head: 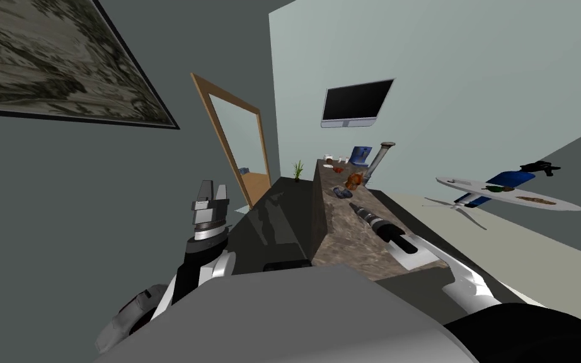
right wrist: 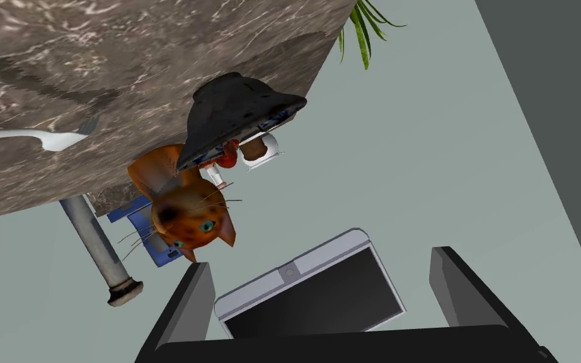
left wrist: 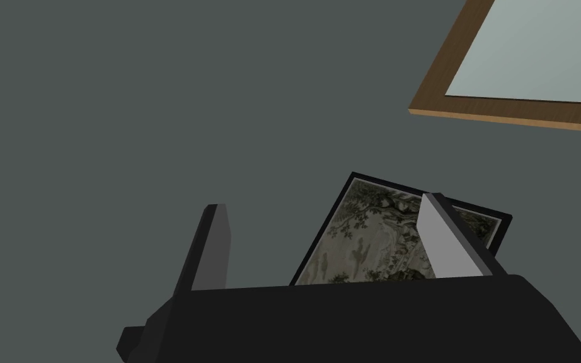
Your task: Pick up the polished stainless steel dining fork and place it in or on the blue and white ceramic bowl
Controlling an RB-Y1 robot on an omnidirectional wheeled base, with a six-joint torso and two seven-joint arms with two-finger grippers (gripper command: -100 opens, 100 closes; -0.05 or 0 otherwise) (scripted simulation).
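left hand (head: 213, 188): released, spread wide, raised at lower left of the head view, beside the desk (head: 346, 252) | right hand (right wrist: 321, 261): released, empty, stretched out over the desk at frame centre | fork (right wrist: 31, 137): pale, flat on the marbled desk top, apart from the bowl (right wrist: 239, 116) | bowl: dark, blue-white rim, orange cat figure (right wrist: 188, 211) just beside it

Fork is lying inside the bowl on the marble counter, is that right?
Not quite. The fork is not inside the bowl. It lies flat on the marble counter, apart from the bowl, as the right wrist view shows.
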